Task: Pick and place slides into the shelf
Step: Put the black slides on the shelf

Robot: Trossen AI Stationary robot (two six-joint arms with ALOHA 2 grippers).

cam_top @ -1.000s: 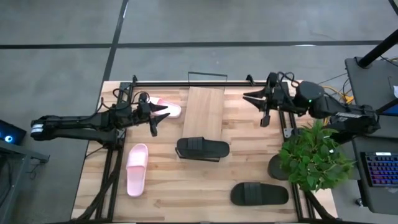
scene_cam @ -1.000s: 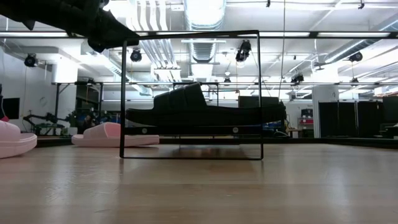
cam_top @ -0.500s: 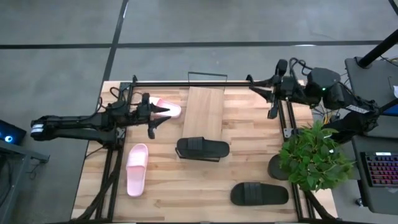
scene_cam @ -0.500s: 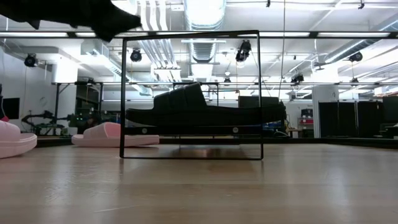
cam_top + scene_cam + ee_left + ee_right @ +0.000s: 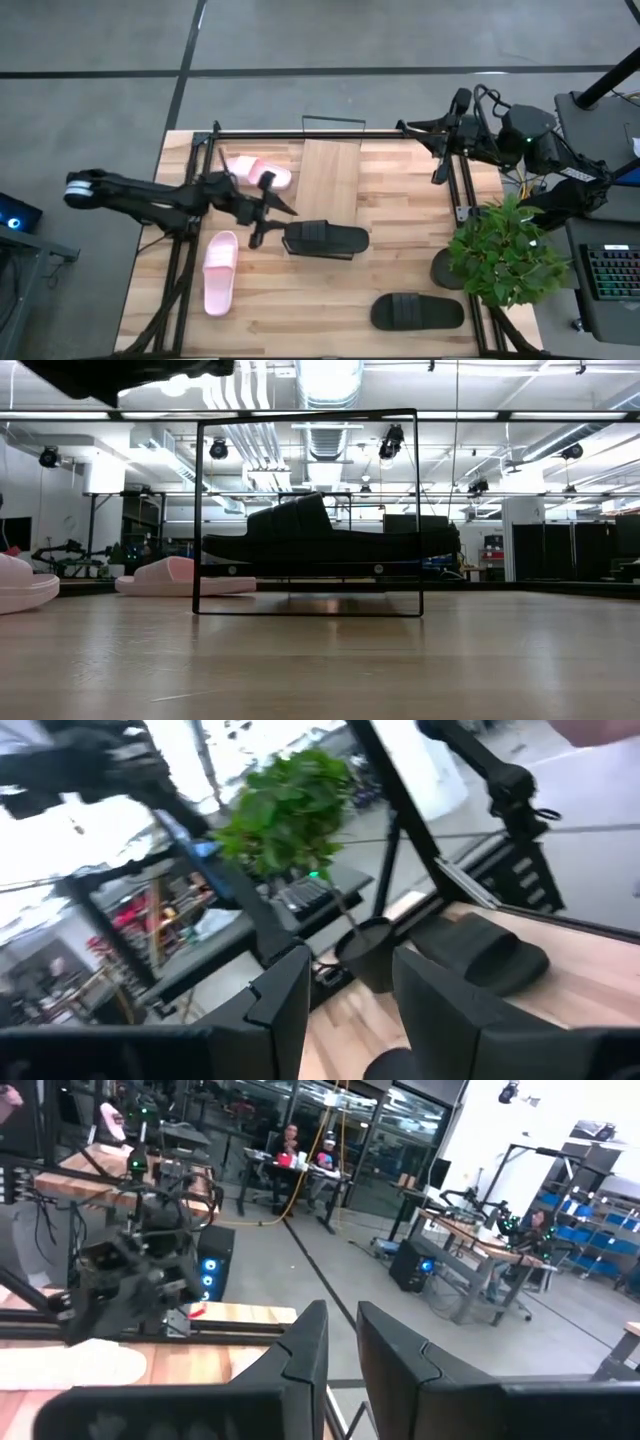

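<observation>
The left gripper [image 5: 272,212] is hovering over the table [image 5: 400,270] with its fingers [image 5: 285,995] spread and nothing between them, sitting just beside the toe end of the black slide [image 5: 325,239] lying at mid-table. Right behind that gripper, a pink slide [image 5: 258,172] is resting near the far rail, next to the shelf [image 5: 331,178], whose light-wood panel is lying flat and bare beside it. A second pink slide [image 5: 220,271] is lying at the near left, well apart from the gripper. Another black slide [image 5: 418,312] is sitting at the near right, close to the potted plant [image 5: 497,250]. Over at the far right corner, the right gripper [image 5: 436,150] is waiting above the table frame, its fingers [image 5: 310,1342] showing a narrow gap and gripping nothing.
</observation>
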